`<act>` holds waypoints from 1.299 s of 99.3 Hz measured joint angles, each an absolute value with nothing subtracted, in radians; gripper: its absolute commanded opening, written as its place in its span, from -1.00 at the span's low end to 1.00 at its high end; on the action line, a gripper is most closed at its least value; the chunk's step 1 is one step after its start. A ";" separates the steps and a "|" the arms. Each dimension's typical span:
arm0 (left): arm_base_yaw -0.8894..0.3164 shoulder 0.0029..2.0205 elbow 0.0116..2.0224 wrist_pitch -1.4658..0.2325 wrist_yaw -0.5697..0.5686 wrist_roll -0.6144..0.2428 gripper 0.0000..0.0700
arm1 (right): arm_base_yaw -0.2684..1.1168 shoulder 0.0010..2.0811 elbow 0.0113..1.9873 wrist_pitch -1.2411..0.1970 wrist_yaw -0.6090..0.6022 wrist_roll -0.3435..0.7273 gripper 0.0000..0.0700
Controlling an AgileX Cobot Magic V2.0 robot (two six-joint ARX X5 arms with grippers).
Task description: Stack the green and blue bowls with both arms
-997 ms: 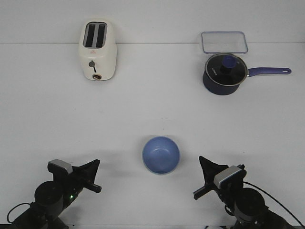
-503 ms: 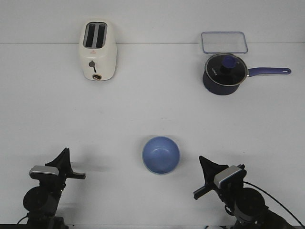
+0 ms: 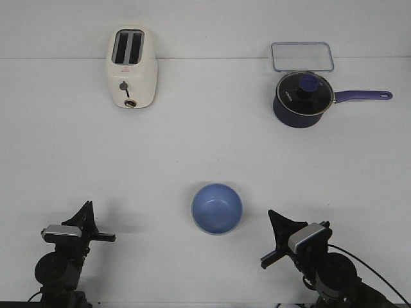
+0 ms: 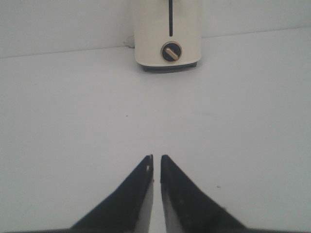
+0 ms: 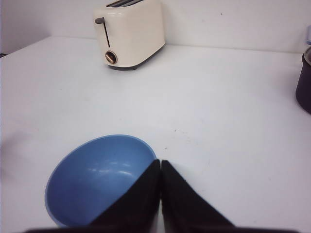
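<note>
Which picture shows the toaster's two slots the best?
The front view: it looks down on the toaster, so both dark slots on top show clearly. The left wrist view shows only its lower front with the knob. The right wrist view shows its end and side, with the slots just a thin sliver.

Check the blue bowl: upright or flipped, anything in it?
Upright and empty. The blue bowl sits mouth-up on the table; both the front and right wrist views show its bare interior. No green bowl is visible.
</note>
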State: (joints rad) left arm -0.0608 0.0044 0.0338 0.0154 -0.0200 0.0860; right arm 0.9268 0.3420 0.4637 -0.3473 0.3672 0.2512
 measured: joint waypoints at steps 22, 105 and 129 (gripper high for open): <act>-0.061 0.004 0.034 0.015 -0.020 0.085 -0.97 | 0.927 0.342 0.464 -0.347 0.367 0.251 -0.99; -0.061 0.004 0.034 0.015 -0.020 0.084 -0.97 | 0.239 0.188 0.169 -0.064 0.101 0.056 -0.99; -0.061 0.004 0.034 0.015 -0.020 0.084 -0.97 | -0.002 0.036 0.015 -0.038 0.003 0.056 -0.99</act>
State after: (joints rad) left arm -0.0608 0.0044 0.0338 0.0154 -0.0200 0.0837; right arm -0.0025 0.0357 0.0151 -0.0383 0.0029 0.0559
